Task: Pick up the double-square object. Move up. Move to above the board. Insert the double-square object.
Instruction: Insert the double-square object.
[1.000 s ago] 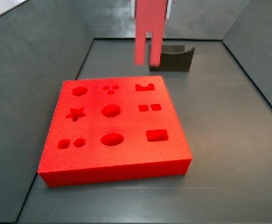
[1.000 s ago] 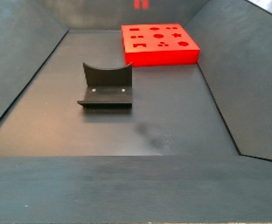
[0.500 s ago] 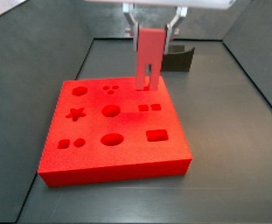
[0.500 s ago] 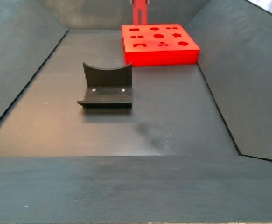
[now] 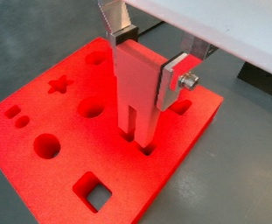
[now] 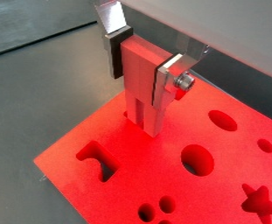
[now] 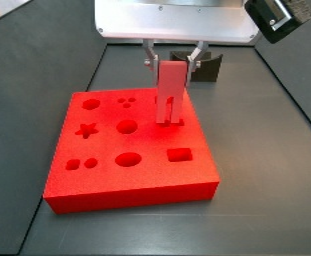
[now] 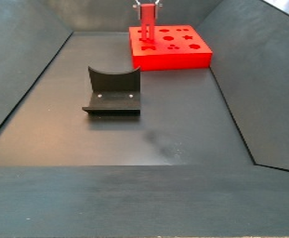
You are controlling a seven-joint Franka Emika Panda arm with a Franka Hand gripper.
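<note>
You had the double-square object [image 5: 136, 92] clamped upright between the two flat silver fingers [image 5: 177, 77] of the pincer [image 7: 173, 62], which gripped its upper part from opposite sides while most of its length hung below them. In both wrist views its lower end was split by a narrow slot into two square prongs, and those prongs stood at the paired square holes of the board [image 5: 56, 179]; whether they were already inside or only touching the rim could not be told. In a side view the pincer held the peg [image 7: 171, 92] over the board's [image 7: 131, 190] right half, toward its far edge.

The peg [image 6: 145, 87] was a pale salmon bar, matte and smooth, with flat faces and sharp edges. The board [image 6: 226, 188] was a thick, bright-red square slab with a matte top cut by a star, round holes, small squares and a rectangle. It lay flat on the dark grey tabletop [image 8: 172, 139], near the far edge in a side view [image 8: 172, 51]. A dark grey U-shaped block [image 8: 111, 90] sat nearer the middle of the tabletop, well apart from the board.
</note>
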